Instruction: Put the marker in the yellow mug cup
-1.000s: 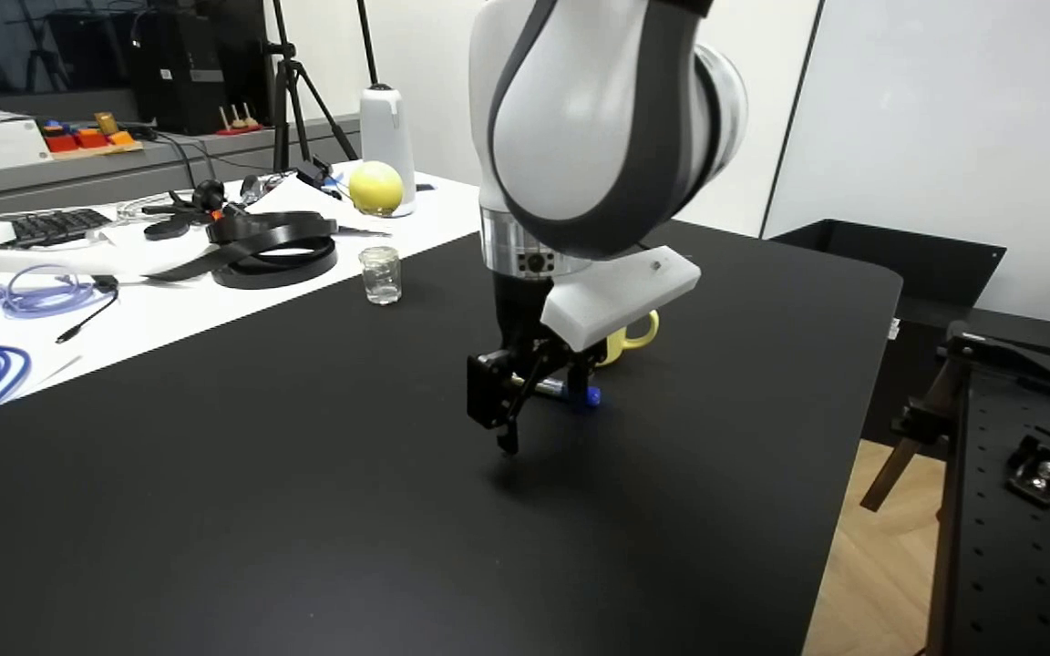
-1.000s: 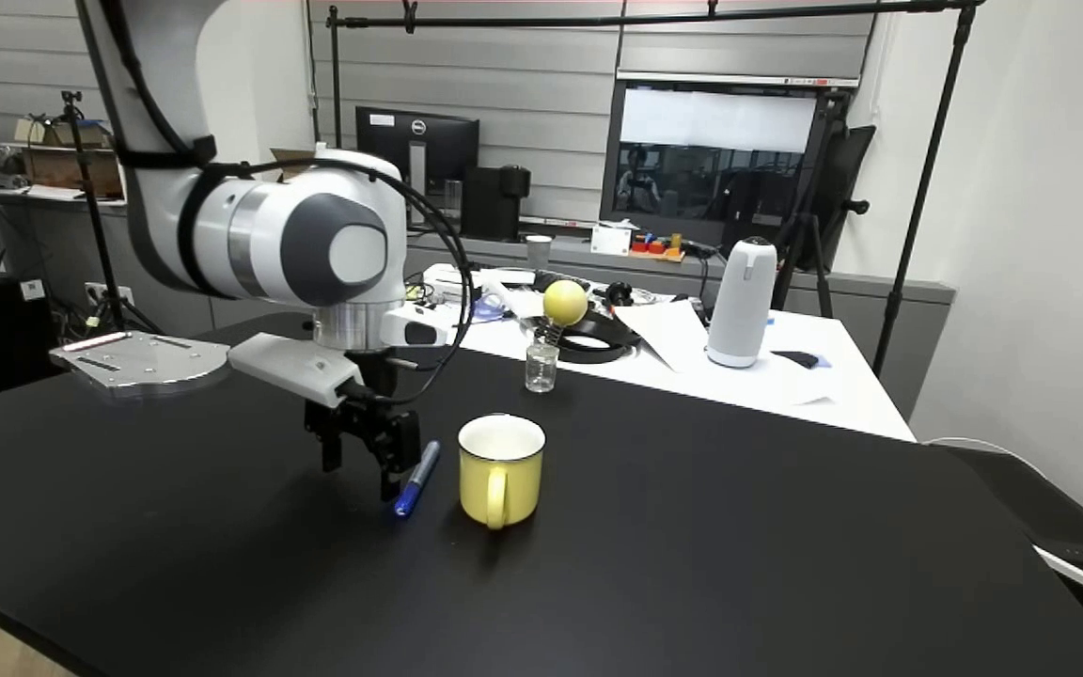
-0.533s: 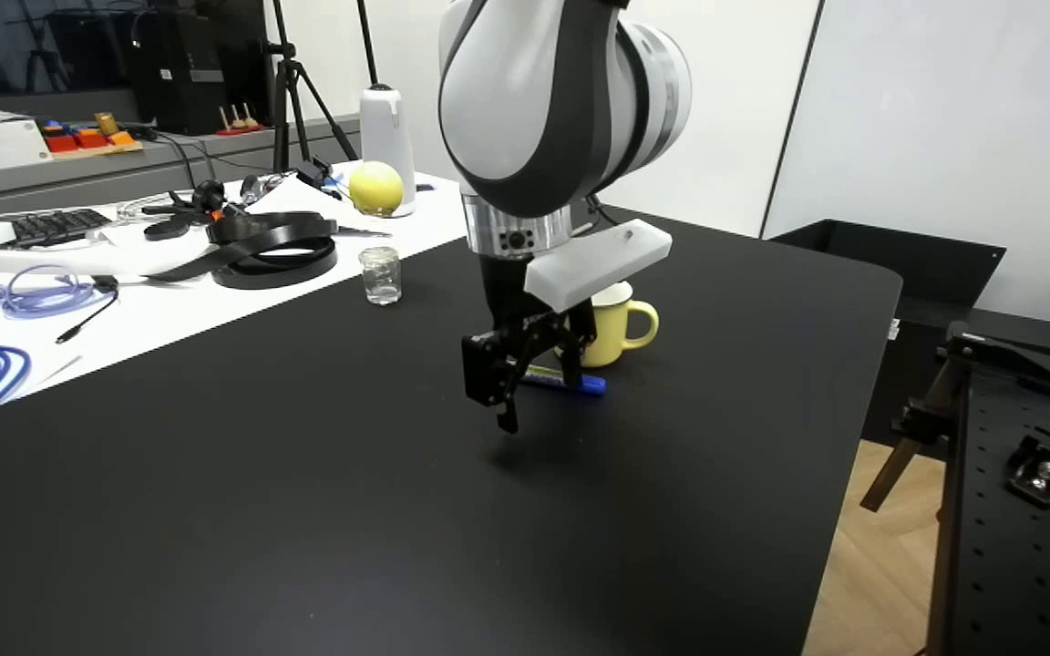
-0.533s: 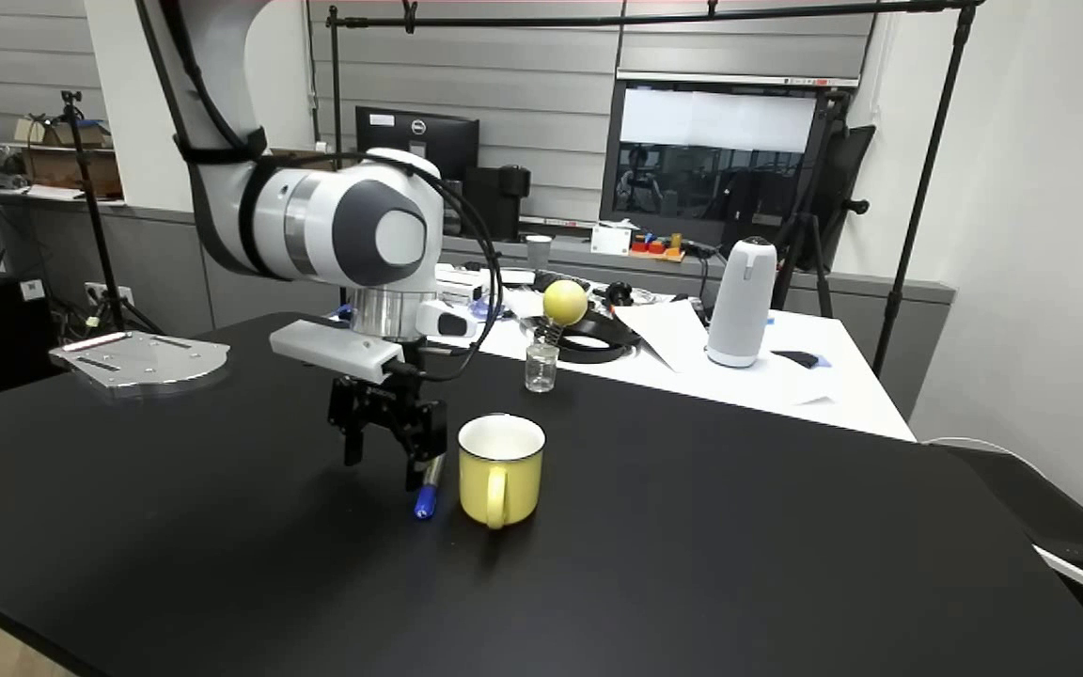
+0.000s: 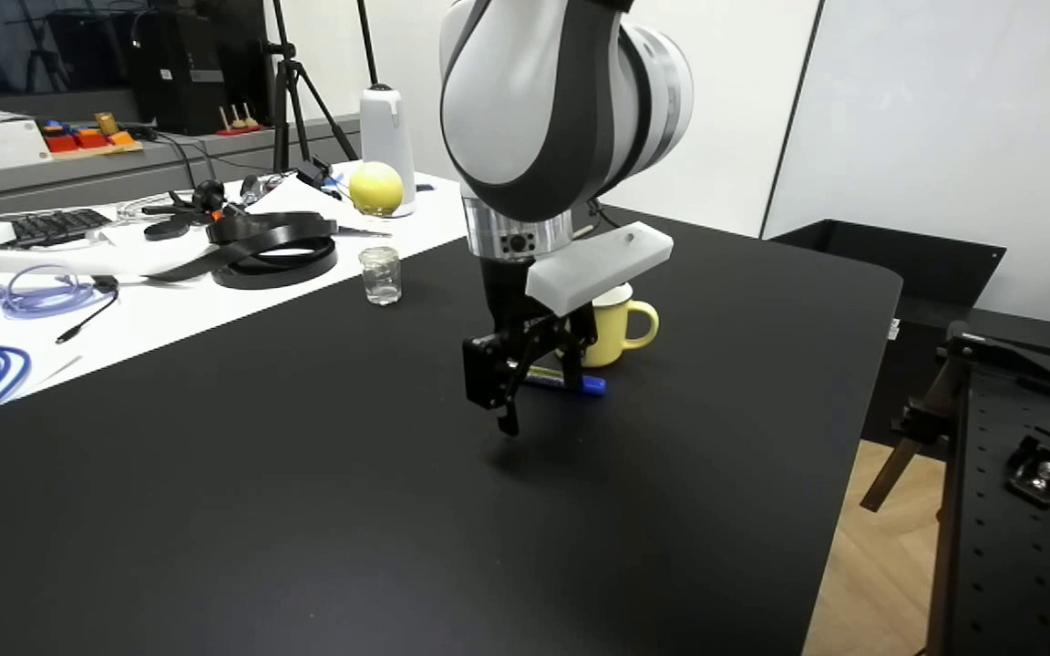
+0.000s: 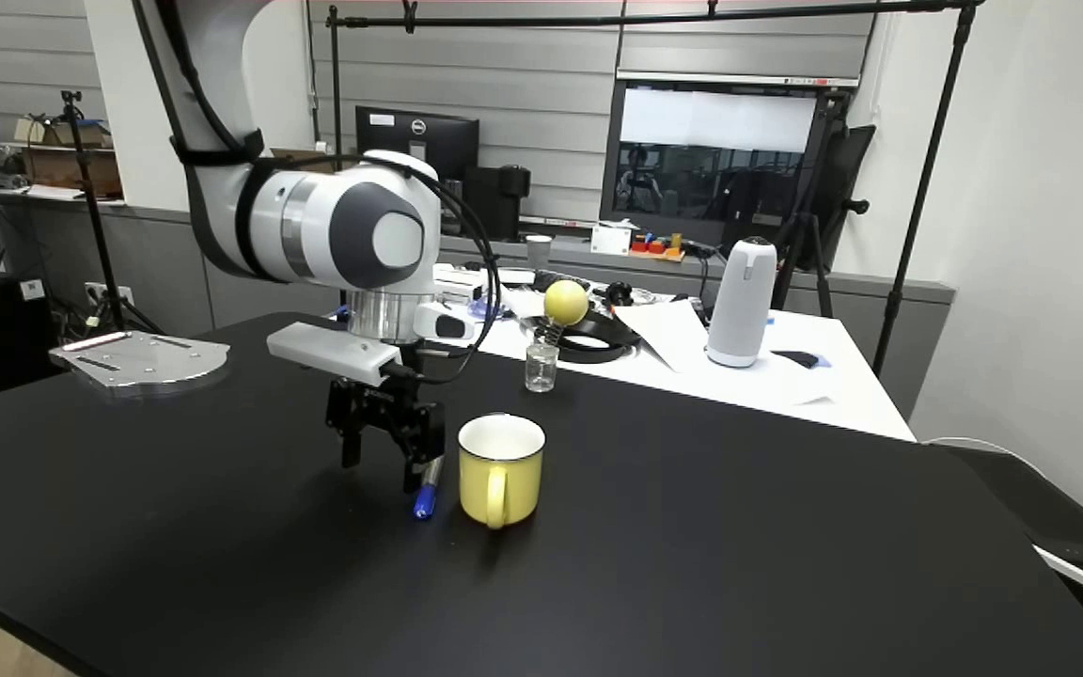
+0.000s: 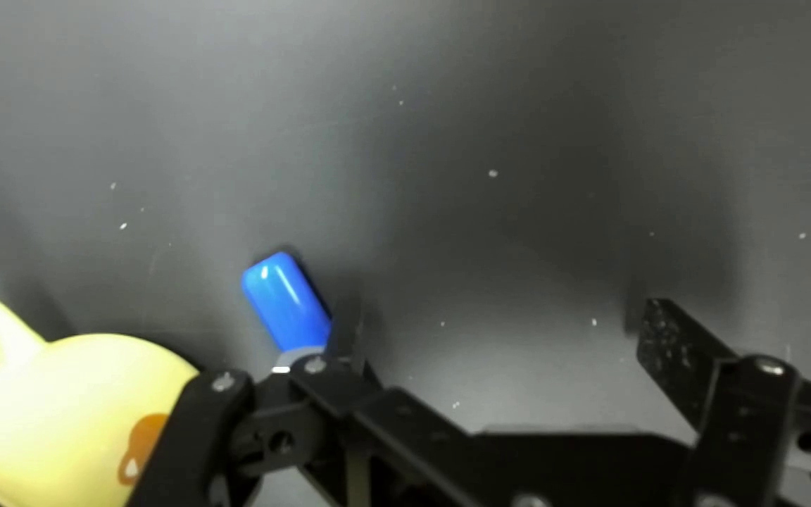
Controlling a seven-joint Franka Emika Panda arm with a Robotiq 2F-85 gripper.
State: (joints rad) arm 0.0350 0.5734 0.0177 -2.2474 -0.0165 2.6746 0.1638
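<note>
wrist view; marker (image 7: 287,304) partly hidden by tool (image 7: 500,331); mug (image 7: 71,415) cut off

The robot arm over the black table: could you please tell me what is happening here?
The robot arm holds its open gripper low over the black table, apparently to pick up the marker. The marker lies beside the upright yellow mug, not yet grasped: one finger is close to it, but I cannot tell whether they touch.

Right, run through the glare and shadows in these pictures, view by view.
In an exterior view, a faint sheen on the black table, a soft shadow below the gripper; in an exterior view, a dark shadow below the yellow mug; in the wrist view, a glossy highlight on the marker and broad soft shadows.
</note>
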